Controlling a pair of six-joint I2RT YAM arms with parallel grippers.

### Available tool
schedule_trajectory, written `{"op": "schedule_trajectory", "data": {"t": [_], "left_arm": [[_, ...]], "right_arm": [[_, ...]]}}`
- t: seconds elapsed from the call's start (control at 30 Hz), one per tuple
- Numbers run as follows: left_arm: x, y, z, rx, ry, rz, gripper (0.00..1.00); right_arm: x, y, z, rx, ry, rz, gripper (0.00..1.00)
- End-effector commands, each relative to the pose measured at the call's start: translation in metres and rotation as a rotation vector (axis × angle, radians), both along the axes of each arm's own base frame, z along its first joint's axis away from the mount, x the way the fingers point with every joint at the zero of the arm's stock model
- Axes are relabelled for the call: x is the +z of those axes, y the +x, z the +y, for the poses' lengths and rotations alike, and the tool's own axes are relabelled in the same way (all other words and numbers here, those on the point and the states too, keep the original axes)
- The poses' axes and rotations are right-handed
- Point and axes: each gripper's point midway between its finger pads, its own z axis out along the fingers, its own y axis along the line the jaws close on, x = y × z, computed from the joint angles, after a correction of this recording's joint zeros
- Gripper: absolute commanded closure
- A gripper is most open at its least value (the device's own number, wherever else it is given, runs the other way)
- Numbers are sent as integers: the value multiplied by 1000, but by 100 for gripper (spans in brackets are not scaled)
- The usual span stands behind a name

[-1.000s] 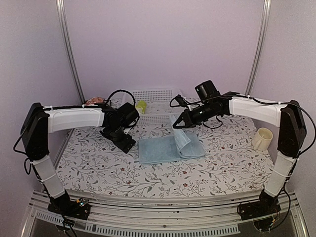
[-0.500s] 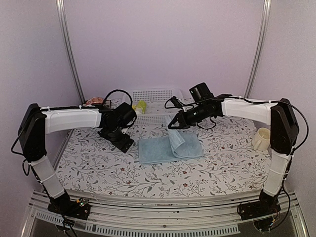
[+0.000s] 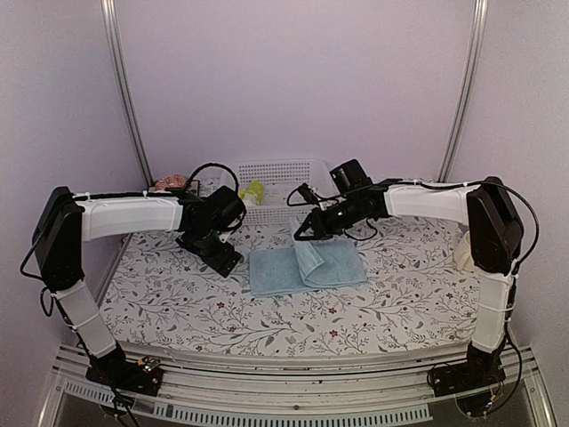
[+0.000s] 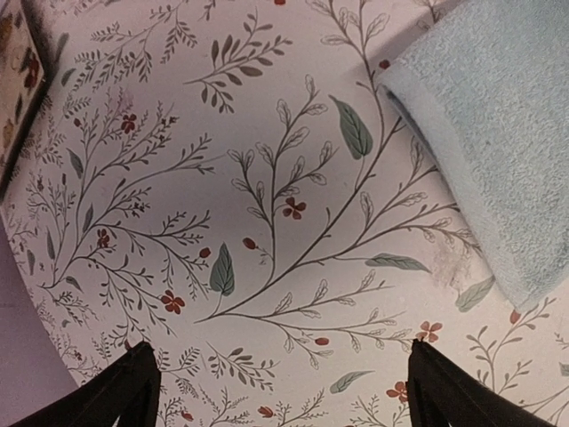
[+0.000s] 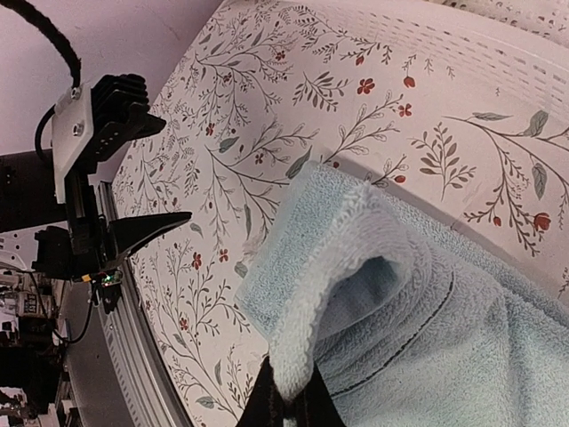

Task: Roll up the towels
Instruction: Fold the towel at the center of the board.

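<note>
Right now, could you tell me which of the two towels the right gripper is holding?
The pale blue towel: the shut right gripper pinches its lifted edge. The yellow-green towel sits untouched at the white basket, far back.

High view over table (image 3: 178, 302) from its near side, both wrist views close above it, all sharing blue towel (image 3: 302, 267)

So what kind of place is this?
Probably a robot practice booth, not a home. A left arm and a right arm are bolted to a rail at the table edge, plain walls with metal posts close it in, and a blue towel lies out.
</note>
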Motion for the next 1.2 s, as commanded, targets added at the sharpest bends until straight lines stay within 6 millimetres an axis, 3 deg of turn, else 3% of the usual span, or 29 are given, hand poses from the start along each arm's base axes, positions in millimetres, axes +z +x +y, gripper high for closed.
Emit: {"op": "schedule_trajectory", "data": {"t": [0.0, 0.3, 0.5, 1.17], "left_arm": [[8, 4, -3, 6, -40, -21, 3], [5, 2, -5, -3, -45, -12, 3], [7, 4, -6, -13, -46, -17, 3], [5, -1, -8, -15, -62, -3, 3]], "right_arm": [[5, 9, 16, 5, 51, -29, 97], [-11, 13, 27, 2, 38, -19, 96], [-25, 8, 37, 25, 28, -4, 89], [-36, -11, 73, 123, 35, 9, 87]]}}
